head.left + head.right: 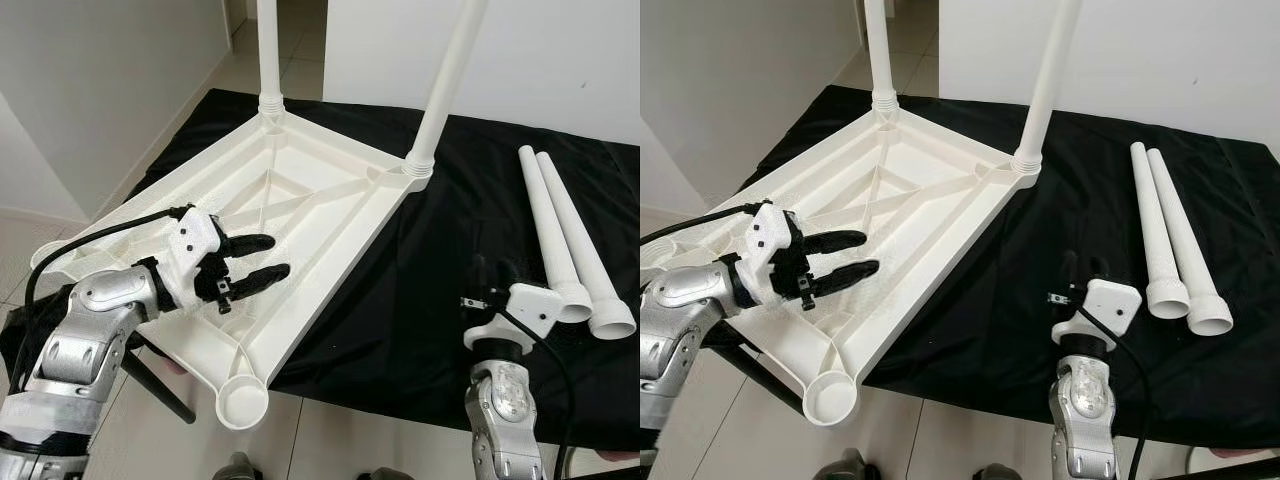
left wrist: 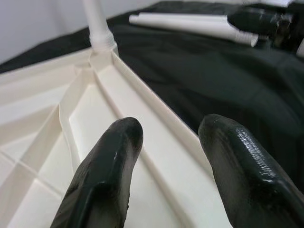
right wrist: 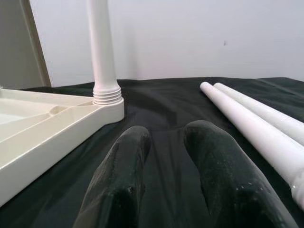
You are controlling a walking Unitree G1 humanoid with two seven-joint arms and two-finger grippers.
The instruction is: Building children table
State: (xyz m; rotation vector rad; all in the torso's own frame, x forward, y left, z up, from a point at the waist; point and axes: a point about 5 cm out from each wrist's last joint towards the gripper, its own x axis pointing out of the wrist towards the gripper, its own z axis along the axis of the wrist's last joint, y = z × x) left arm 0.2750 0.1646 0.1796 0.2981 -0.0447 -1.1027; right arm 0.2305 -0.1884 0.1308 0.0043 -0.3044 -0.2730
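Black cloth [image 1: 400,300] covers a work surface in a white-walled room, and on it lies the white plastic children's tabletop [image 1: 290,230], flipped upside down so its ribbed underside faces up. Two white plastic legs already stand upright in its far corner sockets: one at the far left corner [image 1: 268,50], one at the far right corner [image 1: 452,70]. An empty round socket [image 1: 243,400] sits at the near corner, overhanging the cloth's front edge, and another open socket [image 1: 50,255] shows at the left corner. Two loose white tapered legs [image 1: 570,240] lie side by side on the cloth well to the right of the tabletop, their long axes running from far to near, with the wider threaded ends nearest the robot. The right gripper [image 1: 1080,270] hovers low over the cloth just left of those wide ends, its two black fingers [image 3: 213,180] slightly apart and holding nothing. The left gripper [image 1: 255,258] hangs over the tabletop's ribbed underside, fingers parted and empty, pointing toward the right. Judging from this layout, the right arm is plainly the nearer one to the loose legs, and a leg would need carrying leftward across the cloth to reach the empty near socket.
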